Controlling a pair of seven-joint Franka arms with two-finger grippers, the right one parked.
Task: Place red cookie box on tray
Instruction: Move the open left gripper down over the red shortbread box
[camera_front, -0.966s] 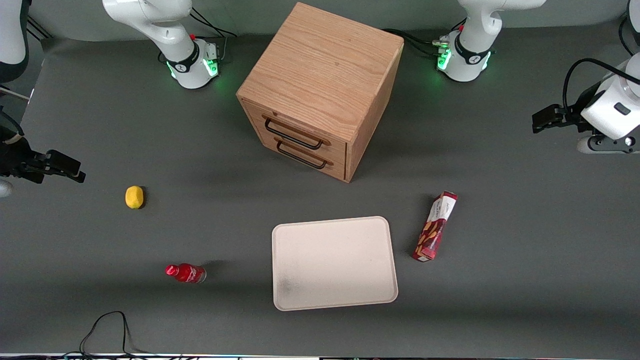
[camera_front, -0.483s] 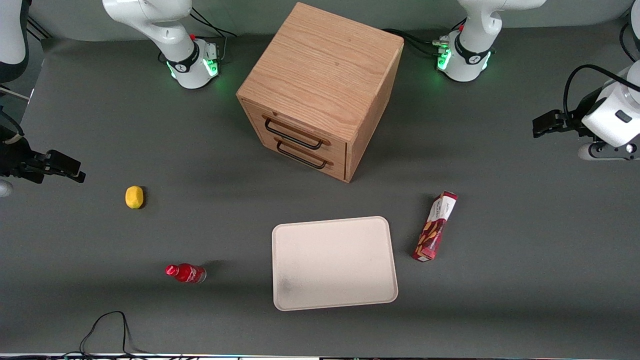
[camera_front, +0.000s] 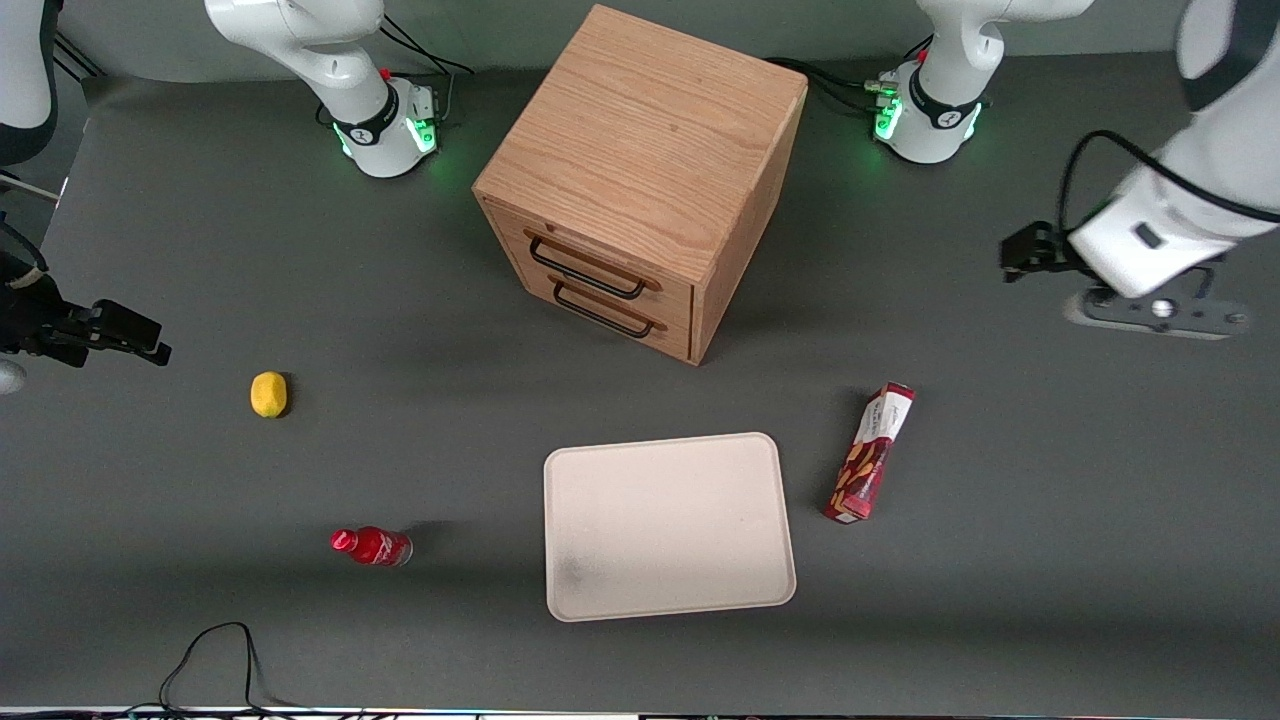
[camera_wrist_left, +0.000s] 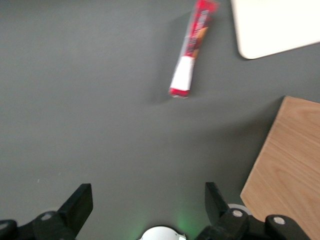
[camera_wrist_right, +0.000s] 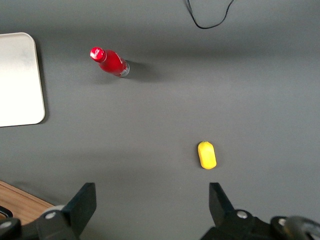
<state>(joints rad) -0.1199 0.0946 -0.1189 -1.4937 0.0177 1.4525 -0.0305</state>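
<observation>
Dark grey matte tabletop (camera_front: 1000, 520), with a large oak-wood two-drawer cabinet (camera_front: 640, 180) standing farther from the front camera than everything else. Your long slim red cookie box (camera_front: 870, 455) with the white end panel lies flat on the table just beside the large cream-white rounded tray (camera_front: 668, 525), on the working arm's side, not touching it; tray is bare. Your left gripper (camera_wrist_left: 147, 202) hangs high over the working arm's end of the table, well apart from the box, farther from the front camera than it; fingers spread wide, nothing between them. Step looks like the approach, nothing grasped yet. Next you likely need to bring the gripper over the box's middle, turn the wrist so the fingers straddle the narrow width, descend, close, lift, carry the short way sideways onto the tray. Also there, toward the parked arm's end: small red bottle (camera_front: 370, 546) lying down, yellow lemon-like lump (camera_front: 268, 394). Not in your path.
</observation>
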